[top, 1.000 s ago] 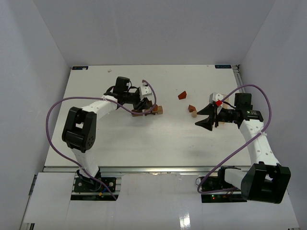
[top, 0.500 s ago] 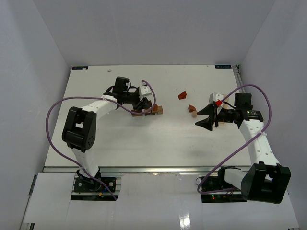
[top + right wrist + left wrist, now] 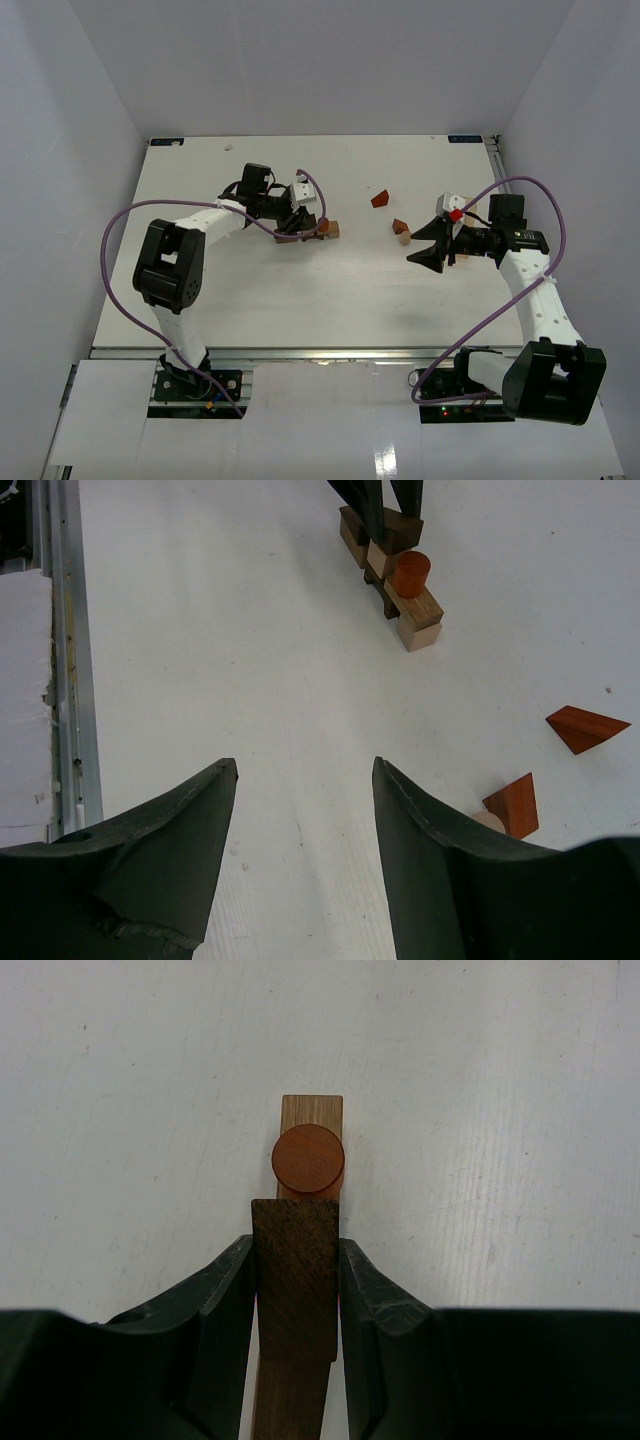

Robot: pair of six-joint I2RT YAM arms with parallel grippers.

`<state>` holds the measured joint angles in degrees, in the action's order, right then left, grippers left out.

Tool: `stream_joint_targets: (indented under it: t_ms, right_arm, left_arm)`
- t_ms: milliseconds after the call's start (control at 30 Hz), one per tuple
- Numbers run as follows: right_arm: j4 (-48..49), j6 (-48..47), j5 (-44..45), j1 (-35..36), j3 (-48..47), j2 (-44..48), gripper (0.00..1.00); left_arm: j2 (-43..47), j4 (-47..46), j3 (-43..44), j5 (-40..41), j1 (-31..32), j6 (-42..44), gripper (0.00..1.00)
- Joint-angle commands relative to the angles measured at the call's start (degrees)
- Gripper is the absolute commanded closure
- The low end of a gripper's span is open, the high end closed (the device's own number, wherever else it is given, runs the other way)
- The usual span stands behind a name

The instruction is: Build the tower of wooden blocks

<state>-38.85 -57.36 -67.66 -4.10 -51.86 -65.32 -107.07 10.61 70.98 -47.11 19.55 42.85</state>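
Left gripper (image 3: 295, 1250) seems to have edged down, clamped on dark block (image 3: 293, 1285) at tower (image 3: 400, 590); right gripper (image 3: 305, 768) hovers apart

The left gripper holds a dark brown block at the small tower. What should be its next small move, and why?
The left gripper clamps the dark brown wooden block in line with the tan wooden plank, close beside the reddish-brown wooden cylinder standing on it. Whether the block already rests on the plank cannot be told. So, probably, ease it gently straight down until it sits.
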Motion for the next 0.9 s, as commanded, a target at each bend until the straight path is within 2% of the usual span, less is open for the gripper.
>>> stream_joint_targets:
  t_ms: [0, 867]
  right_arm:
    - [0.5, -0.2, -0.9, 0.1, -0.2, 0.7, 0.37]
    - [0.4, -0.2, -0.6, 0.1, -0.4, 0.6, 0.37]
  left_arm:
    - [0.5, 0.2, 0.6, -2.5, -0.4, 1.1, 0.96]
    - [0.3, 0.4, 0.6, -2.5, -0.5, 0.8, 0.83]
